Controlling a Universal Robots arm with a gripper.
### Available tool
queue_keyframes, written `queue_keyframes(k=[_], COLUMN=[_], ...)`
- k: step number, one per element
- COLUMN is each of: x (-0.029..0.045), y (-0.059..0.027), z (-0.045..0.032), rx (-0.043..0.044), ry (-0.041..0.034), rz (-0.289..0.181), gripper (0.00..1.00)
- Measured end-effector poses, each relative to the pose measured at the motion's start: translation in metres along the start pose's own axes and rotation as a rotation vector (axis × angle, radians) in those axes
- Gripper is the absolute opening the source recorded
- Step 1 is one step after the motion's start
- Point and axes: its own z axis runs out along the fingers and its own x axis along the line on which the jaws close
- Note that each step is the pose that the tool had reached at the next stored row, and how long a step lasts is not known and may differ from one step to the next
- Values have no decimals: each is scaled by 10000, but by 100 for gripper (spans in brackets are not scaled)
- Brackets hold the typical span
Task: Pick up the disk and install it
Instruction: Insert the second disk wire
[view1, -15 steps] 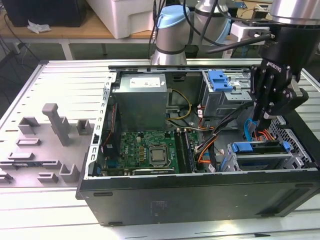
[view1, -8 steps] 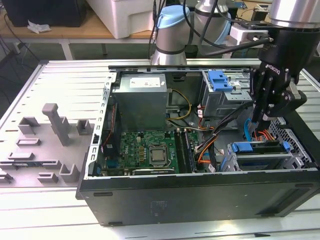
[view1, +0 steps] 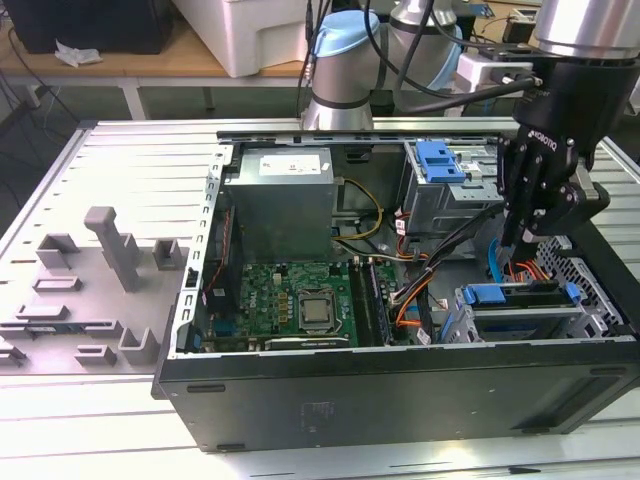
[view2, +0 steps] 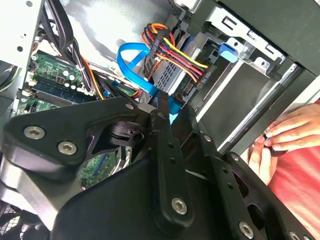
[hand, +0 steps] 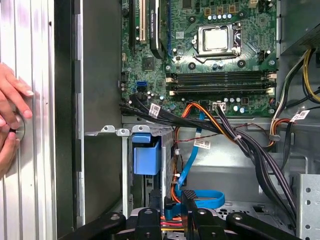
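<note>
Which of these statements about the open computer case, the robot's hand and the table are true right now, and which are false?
1. The black metal computer case is open, showing the green motherboard. True.
2. The robot's hand hangs over the grey power-supply box. False: it is at the exterior view's right end of the case, above the blue-railed drive bay.
3. Grey plastic fixture blocks stand on the slatted metal table. True.
4. A fan covers the silver processor. False: it is bare.
5. A person's fingers rest outside the case. True.
</note>
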Motion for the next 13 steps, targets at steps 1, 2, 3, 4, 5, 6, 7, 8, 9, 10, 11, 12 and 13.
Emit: queue_keyframes(k=[1,2,3,4,5,6,7,8,9,10,11,12,13], x=[0,-1,-1,-1,-1,-1,-1,-1,-1,-1,-1,-1,-1], y=[0,0,0,0,0,0,0,0,0,0,0,0,0], z=[1,2,2,2,3,3,3,3,3,3,3,3,3], rx=[0,0,0,0,0,0,0,0,0,-1,0,0,0], ry=[0,-1,0,0,0,0,0,0,0,0,-1,0,0], rz=[0,0,0,0,1,0,0,1,0,0,0,0,0], gripper=[30,30,30,30,30,30,30,29,29,22,22,16,16])
